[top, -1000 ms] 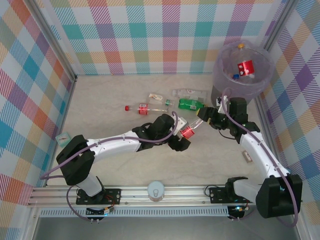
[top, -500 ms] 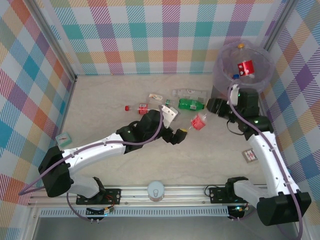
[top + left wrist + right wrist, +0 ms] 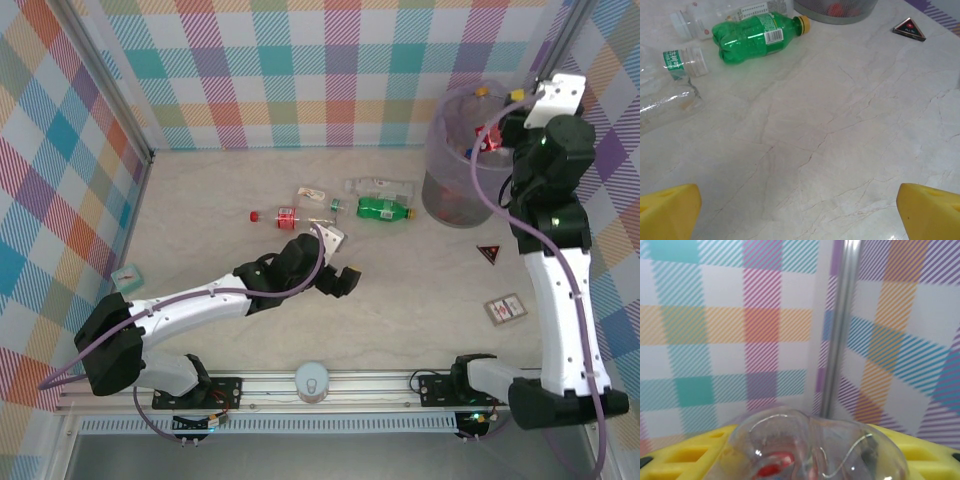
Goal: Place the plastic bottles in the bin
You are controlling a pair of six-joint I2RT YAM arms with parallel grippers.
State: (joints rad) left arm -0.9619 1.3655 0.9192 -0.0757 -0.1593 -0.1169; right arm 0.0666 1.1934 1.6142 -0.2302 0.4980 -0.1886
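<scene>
Partly done: about five bottles (image 3: 383, 209) left at 12 o'clock, some already in bin (image 3: 440, 192) at 2 o'clock. Right gripper (image 3: 805, 465) clamped on another bottle (image 3: 795, 437) above it; left gripper (image 3: 800, 210) agape, empty.

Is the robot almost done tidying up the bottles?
Not yet. A few bottles already lie in the bin. The right gripper holds a clear bottle above it, not yet dropped. The green bottle, a red-capped bottle and some clear ones are left on the table, and the left gripper is open and empty.
</scene>
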